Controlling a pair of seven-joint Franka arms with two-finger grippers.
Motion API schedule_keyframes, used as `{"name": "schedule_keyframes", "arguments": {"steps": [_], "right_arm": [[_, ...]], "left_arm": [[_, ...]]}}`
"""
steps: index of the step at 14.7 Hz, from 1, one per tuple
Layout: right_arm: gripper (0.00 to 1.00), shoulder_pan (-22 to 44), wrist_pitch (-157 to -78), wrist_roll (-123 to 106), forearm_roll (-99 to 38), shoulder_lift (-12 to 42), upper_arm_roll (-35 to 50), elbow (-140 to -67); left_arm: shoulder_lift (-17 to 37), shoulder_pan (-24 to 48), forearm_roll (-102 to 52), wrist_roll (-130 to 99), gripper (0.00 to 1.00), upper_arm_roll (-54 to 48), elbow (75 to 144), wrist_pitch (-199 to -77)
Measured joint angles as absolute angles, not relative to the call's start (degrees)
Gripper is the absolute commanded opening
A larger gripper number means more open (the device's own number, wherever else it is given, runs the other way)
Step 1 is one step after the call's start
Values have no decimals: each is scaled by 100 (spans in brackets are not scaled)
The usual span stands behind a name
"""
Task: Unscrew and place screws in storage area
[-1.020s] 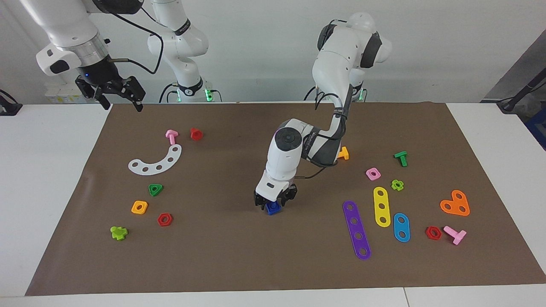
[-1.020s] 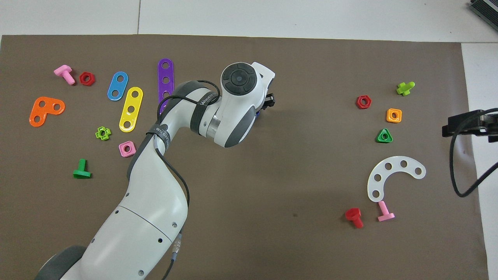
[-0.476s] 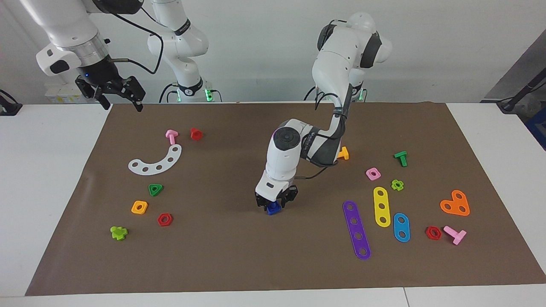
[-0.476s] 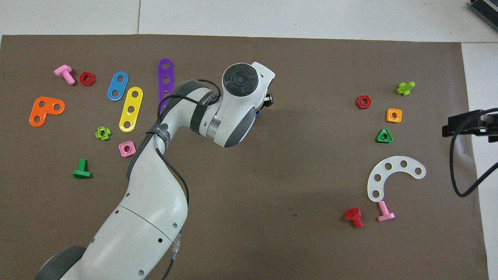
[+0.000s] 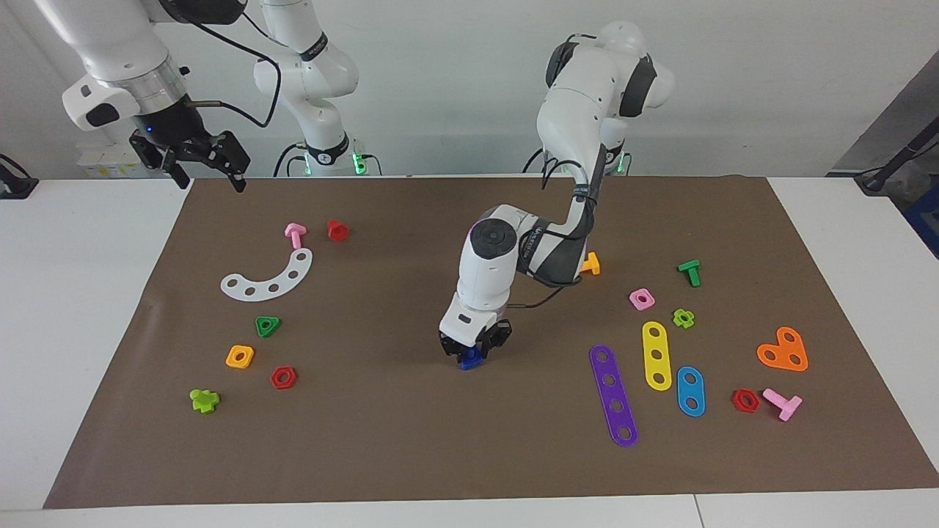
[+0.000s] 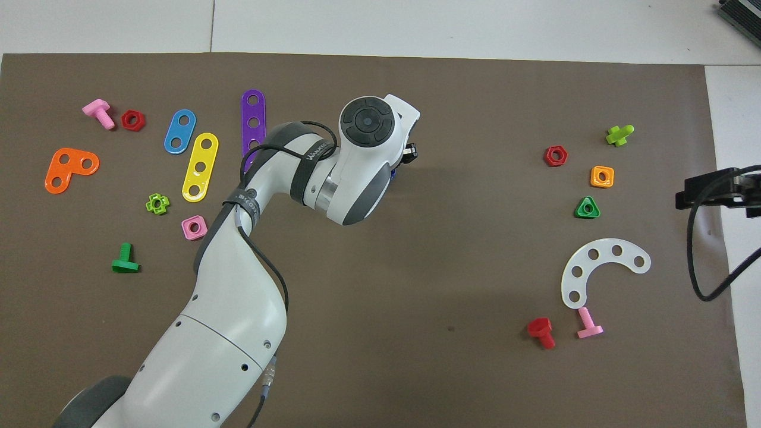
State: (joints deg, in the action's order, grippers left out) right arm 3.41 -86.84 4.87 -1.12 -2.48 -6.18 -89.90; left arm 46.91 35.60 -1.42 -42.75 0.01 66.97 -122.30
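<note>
Left gripper [image 5: 473, 350] is down at the middle of the brown mat [image 5: 411, 433], its fingertips closing around the small dark-blue plastic bolt and nut [image 5: 469, 359], which sits on the mat under it. In the overhead view the left arm's wrist covers almost all of this piece; only a sliver of blue [image 6: 393, 173] shows beside the wrist. Whether the bolt and its nut are joined or apart cannot be told.

Right gripper [image 5: 194, 158] waits in the air over the mat's edge at the right arm's end of the table, fingers spread and holding nothing.

Toward the right arm's end lie a white curved plastic strip with holes [image 5: 270, 277], a green triangular nut [image 5: 268, 325], an orange square nut [image 5: 240, 356] and a red hexagonal nut [image 5: 283, 378]. Toward the left arm's end lie a purple strip with 4 holes [image 5: 614, 396], a yellow strip with 3 holes [image 5: 656, 355] and a blue strip with 2 holes [image 5: 690, 391].
</note>
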Motion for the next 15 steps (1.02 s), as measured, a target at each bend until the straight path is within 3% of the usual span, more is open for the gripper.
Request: {"name": "schedule_keyframes", "arguments": {"steps": [7, 15], "right_arm": [[100, 341, -8684, 487, -112, -248, -618, -8990], [100, 341, -8684, 487, -112, -248, -618, -8990]], "left_arm": [[4686, 3560, -141, -4275, 40, 6, 6696, -12230], [4685, 3560, -141, -4275, 40, 17, 6692, -12210]]}}
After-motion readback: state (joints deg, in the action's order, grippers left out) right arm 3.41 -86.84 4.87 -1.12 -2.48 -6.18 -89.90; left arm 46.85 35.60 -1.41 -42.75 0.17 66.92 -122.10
